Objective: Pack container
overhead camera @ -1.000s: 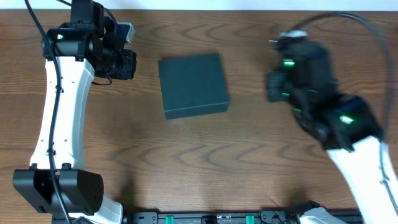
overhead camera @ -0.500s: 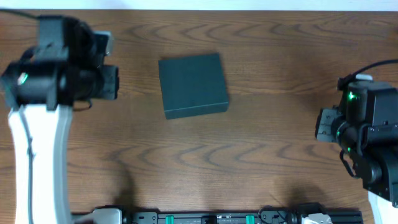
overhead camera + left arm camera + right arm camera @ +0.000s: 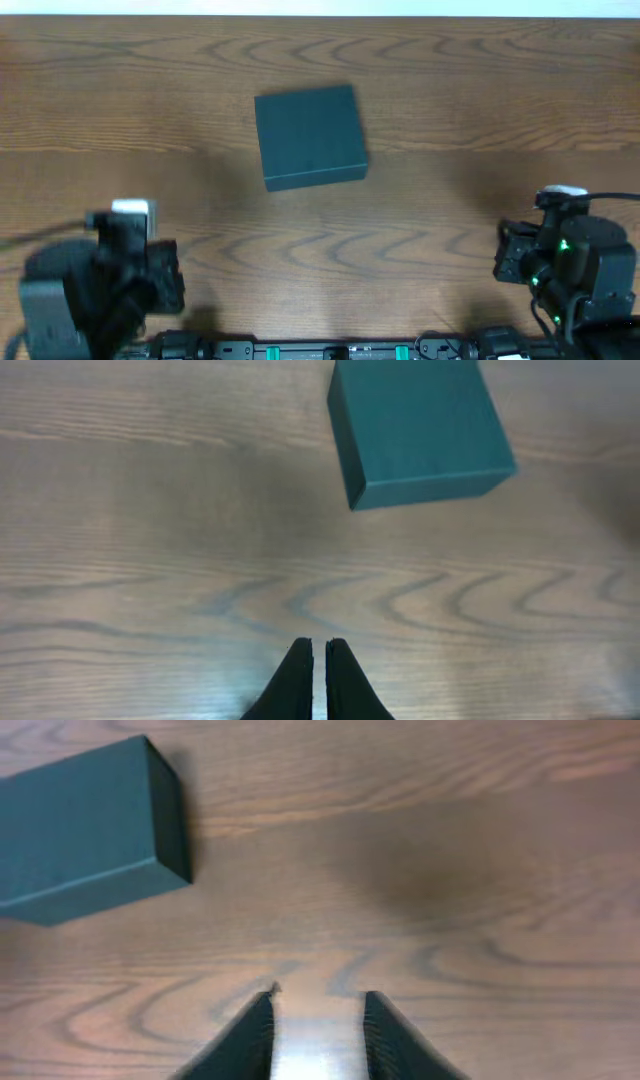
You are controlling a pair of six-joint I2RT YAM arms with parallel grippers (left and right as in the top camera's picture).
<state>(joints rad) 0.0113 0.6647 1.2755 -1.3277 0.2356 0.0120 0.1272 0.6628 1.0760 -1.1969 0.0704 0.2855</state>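
A brown wooden table (image 3: 450, 230) with wavy dark grain fills the overhead view. A thin pale strip (image 3: 320, 7) runs along its far edge and a black rail (image 3: 330, 350) with green marks along its near edge. The container (image 3: 310, 135), a dark teal box with its lid down, sits flat on the far middle of the table, well apart from both grippers. The left gripper (image 3: 312, 678) hangs over bare wood near the front left, fingers pressed together, holding nothing. The right gripper (image 3: 318, 1030) hangs near the front right, fingers spread with only wood showing between them
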